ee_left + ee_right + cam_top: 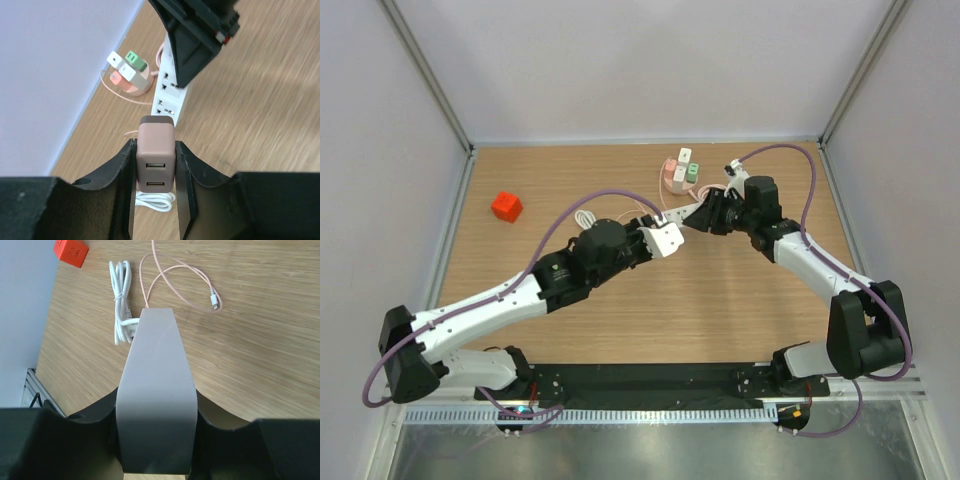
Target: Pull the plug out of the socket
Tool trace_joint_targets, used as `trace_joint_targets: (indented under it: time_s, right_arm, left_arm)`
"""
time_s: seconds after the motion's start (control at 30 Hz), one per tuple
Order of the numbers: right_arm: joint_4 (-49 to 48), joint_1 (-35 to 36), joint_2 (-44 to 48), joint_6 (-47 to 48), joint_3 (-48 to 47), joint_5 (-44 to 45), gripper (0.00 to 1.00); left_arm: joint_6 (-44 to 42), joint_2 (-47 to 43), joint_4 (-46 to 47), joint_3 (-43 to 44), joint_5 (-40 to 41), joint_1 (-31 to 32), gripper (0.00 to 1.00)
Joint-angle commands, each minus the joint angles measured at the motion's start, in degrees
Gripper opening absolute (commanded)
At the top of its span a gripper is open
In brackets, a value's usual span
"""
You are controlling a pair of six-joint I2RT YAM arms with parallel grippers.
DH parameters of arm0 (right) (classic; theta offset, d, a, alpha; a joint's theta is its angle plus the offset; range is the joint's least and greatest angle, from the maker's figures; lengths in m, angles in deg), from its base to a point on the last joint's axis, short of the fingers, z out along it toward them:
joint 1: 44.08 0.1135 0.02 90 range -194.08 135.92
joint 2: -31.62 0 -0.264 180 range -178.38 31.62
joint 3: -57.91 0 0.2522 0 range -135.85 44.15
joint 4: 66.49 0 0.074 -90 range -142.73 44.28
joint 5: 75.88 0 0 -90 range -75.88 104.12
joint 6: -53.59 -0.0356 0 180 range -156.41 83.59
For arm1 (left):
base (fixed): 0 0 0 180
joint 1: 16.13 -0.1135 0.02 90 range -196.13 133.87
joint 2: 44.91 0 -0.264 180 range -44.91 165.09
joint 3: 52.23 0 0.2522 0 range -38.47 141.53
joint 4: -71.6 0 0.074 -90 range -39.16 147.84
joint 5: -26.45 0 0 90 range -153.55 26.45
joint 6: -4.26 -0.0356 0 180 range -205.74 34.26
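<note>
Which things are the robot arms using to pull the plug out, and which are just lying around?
For the job:
pink plug, pinched in the left gripper
white power strip, held by the right gripper

Just lying about:
red cube
coiled white cable
pink cable
cluster of small chargers

Pinkish-brown plug (156,155), two USB ports showing, is held in the air, off the socket strip (169,92). Strip is white and long, several outlets showing.
</note>
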Motion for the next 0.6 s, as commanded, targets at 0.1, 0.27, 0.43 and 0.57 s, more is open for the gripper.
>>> trace_joint_targets:
  time_s: [0.1, 0.27, 0.43, 0.57]
  right_arm:
    - [-6.9, 0.4, 2.5, 1.0, 0.7, -7.5, 0.01]
    - [-10.5, 0.4, 4.3, 1.6, 0.8, -14.1, 0.01]
    - [-10.8, 0.3, 5.5, 2.0, 0.8, -15.1, 0.01]
    - [-11.0, 0.2, 6.2, 1.6, 1.2, -15.1, 0.01]
  left_arm:
    - [10.9, -6.3, -2.6, 1.6, -1.2, -2.9, 0.0]
    - [30.5, -12.2, 0.3, -5.2, -4.9, -17.3, 0.0]
    - [48.7, -15.1, 4.2, -14.8, -5.7, -34.7, 0.0]
    - [60.2, -14.8, 5.9, -20.9, -3.0, -44.9, 0.0]
